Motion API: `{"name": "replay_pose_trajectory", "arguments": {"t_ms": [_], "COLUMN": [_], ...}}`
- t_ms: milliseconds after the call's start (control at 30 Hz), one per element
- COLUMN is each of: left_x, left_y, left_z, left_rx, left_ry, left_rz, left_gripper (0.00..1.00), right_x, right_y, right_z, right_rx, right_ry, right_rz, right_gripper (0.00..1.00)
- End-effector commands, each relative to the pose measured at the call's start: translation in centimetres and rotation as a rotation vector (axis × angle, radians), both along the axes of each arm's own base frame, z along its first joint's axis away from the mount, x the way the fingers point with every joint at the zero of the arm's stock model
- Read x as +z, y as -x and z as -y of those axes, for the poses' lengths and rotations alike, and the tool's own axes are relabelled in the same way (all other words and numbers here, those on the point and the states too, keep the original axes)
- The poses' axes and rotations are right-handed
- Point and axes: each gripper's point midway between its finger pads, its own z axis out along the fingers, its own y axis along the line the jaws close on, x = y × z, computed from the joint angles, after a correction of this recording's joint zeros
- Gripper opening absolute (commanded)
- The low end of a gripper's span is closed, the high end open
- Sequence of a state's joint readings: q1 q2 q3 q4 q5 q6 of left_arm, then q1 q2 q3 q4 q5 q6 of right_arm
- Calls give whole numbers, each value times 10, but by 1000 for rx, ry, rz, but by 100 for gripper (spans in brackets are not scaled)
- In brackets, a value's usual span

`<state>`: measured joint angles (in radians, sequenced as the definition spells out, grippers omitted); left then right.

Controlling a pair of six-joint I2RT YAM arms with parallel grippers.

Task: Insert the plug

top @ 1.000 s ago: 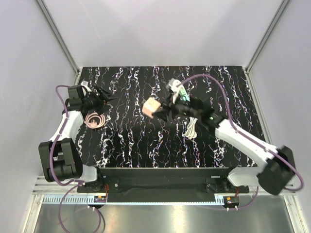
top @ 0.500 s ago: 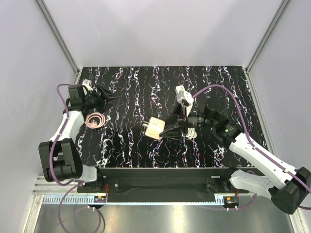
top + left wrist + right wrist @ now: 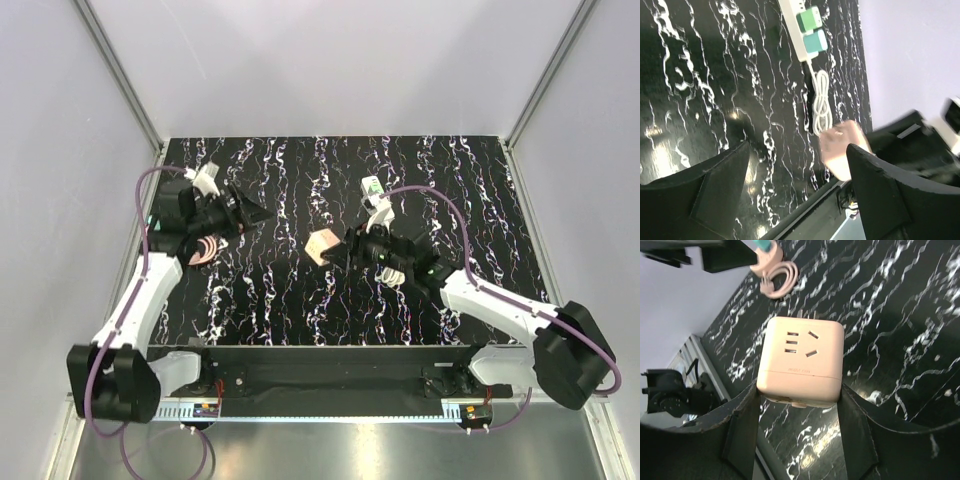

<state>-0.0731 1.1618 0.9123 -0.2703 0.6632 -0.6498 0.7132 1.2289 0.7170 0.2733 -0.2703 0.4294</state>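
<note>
The light-green plug (image 3: 810, 19) sits on the white power strip (image 3: 791, 14) next to a teal block (image 3: 815, 41); in the top view the plug (image 3: 372, 186) is near the far edge of the mat, just right of the middle. My right gripper (image 3: 338, 250) is shut on a pink cube socket (image 3: 322, 246) and holds it above the mat, left of the strip. The right wrist view shows the cube (image 3: 800, 360) clamped between both fingers (image 3: 745, 420). My left gripper (image 3: 252, 213) is open and empty, pointing right; it also shows in the left wrist view (image 3: 800, 190).
The strip's coiled white cord (image 3: 393, 266) lies under my right arm and shows in the left wrist view (image 3: 822, 105). A coiled pink cord (image 3: 200, 248) lies at the mat's left, also in the right wrist view (image 3: 777, 277). Grey walls enclose three sides.
My left arm swung right towards the mat's middle. My right gripper kept hold of the pink cube, lowering it towards the mat.
</note>
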Motion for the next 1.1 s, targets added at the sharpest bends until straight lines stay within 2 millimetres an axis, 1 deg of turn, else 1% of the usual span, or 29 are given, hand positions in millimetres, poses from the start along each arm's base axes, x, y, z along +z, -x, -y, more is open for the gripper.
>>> {"name": "replay_pose_trajectory", "arguments": {"t_ms": [0, 33, 67, 100, 133, 167, 233, 267, 300, 333, 367, 400, 433, 467, 500, 533, 567, 600, 633, 700, 767, 900, 967, 1000, 1067], "left_x": [0, 1, 6, 18, 21, 30, 41, 44, 50, 61, 70, 78, 92, 99, 105, 114, 117, 119, 126, 132, 134, 136, 127, 123, 119], "left_y": [30, 35, 41, 52, 55, 60, 60, 62, 65, 65, 69, 73, 77, 80, 85, 88, 89, 92, 96, 105, 106, 103, 93, 90, 86], "left_z": [11, 14, 18, 22, 23, 24, 23, 24, 25, 26, 29, 30, 32, 33, 36, 38, 40, 44, 46, 55, 58, 61, 63, 66, 66], "left_rx": [-88, -115, -142, -189, -201, -204, -196, -190, -193, -205, -205, -222, -247, -257, -279, -296, -305, -319, -337, -370, -366, -333, -302, -290, -269], "left_ry": [61, 82, 113, 143, 155, 163, 171, 195, 218, 246, 320, 358, 388, 437, 452, 460, 466, 473, 479, 495, 487, 477, 423, 409, 384], "left_rz": [36, 72, 96, 147, 187, 228, 287, 285, 302, 378, 358, 382, 477, 461, 485, 528, 532, 534, 555, 577, 584, 600, 560, 533, 534], "left_gripper": [83, 84, 84, 84, 84, 84, 84, 84, 84, 84, 85, 85, 85, 85, 85, 85, 85, 85, 85, 85, 85, 86, 86, 86, 86], "right_x": [49, 54, 60, 64, 76, 84, 102, 121, 133, 152, 162, 169, 177, 187, 191, 194, 198, 201, 201, 200, 194, 184, 183, 183, 185], "right_y": [-4, -4, -2, 1, 2, 2, 3, 4, 8, 12, 15, 20, 24, 27, 31, 33, 34, 37, 38, 39, 37, 35, 36, 36, 39], "right_z": [-17, -19, -21, -23, -22, -22, -19, -17, -17, -15, -14, -15, -15, -15, -15, -16, -17, -18, -20, -22, -25, -27, -27, -26, -25], "right_rx": [14, 23, 37, 50, 51, 51, 41, 43, 52, 70, 86, 118, 141, 168, 192, 212, 235, 263, 289, 321, 332, 325, 331, 336, 348], "right_ry": [-175, -189, -212, -231, -280, -308, -385, -445, -498, -566, -610, -647, -701, -753, -792, -816, -851, -878, -901, -931, -948, -946, -947, -951, -960], "right_rz": [87, 82, 86, 80, 76, 79, 62, 94, 80, 115, 117, 118, 86, 106, 74, 69, 81, 56, 62, 23, 6, -17, -13, -17, -13], "right_gripper": [0, 0, 0, 0, 0, 0, 0, 0, 0, 0, 0, 0, 0, 0, 0, 0, 0, 0, 0, 0, 0, 0, 0, 0, 0]}}
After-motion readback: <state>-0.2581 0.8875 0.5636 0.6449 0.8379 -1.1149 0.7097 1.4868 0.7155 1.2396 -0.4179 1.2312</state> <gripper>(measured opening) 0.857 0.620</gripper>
